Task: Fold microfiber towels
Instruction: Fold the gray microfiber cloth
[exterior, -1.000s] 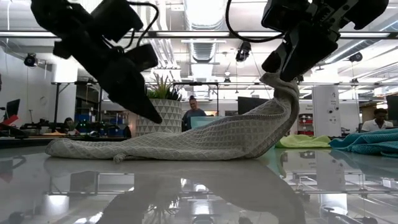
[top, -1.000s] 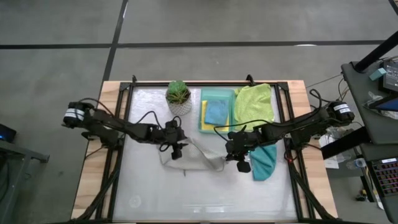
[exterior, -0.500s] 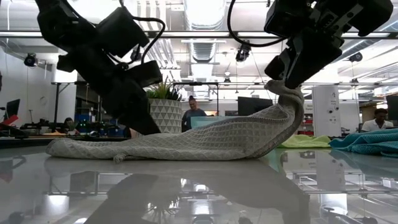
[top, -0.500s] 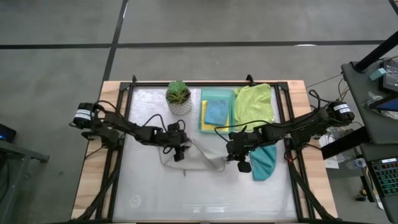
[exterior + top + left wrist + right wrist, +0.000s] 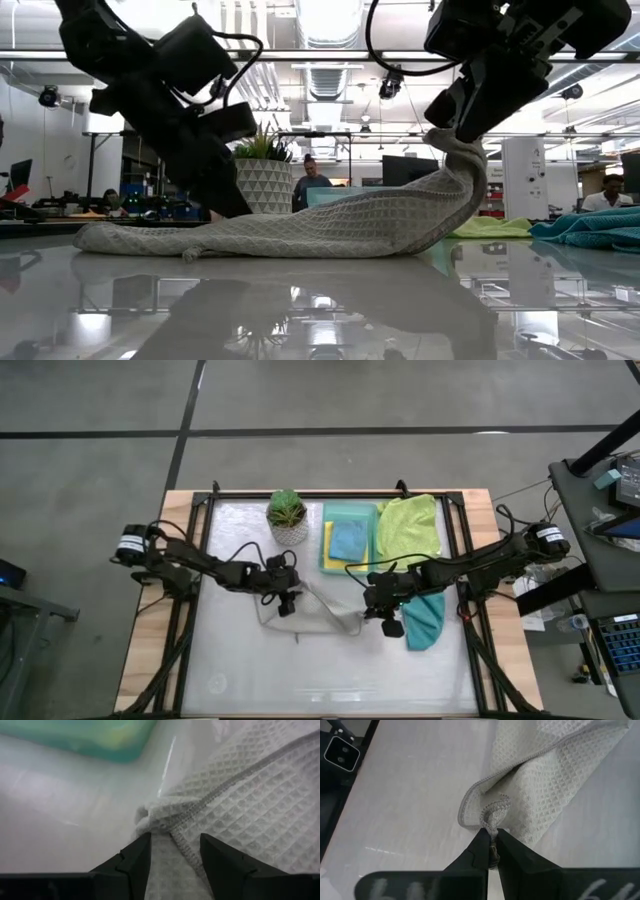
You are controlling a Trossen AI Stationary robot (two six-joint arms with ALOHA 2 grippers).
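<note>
the fold of the pale grey towel [image 5: 310, 616] at mid-table was being prepared: the right gripper [image 5: 490, 851] pinched one corner and held it up, while the left gripper [image 5: 172, 851], jaws open around another corner, needed to close next

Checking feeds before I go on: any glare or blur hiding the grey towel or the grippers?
Low view: glossy table mirrors the ceiling lights, both arms backlit dark, grey towel sharp. Left wrist view: tray blurred, towel weave sharp between the left gripper fingers. Right wrist view: soft glare streak on the table, right gripper pinch clear. High view: evenly lit.
</note>
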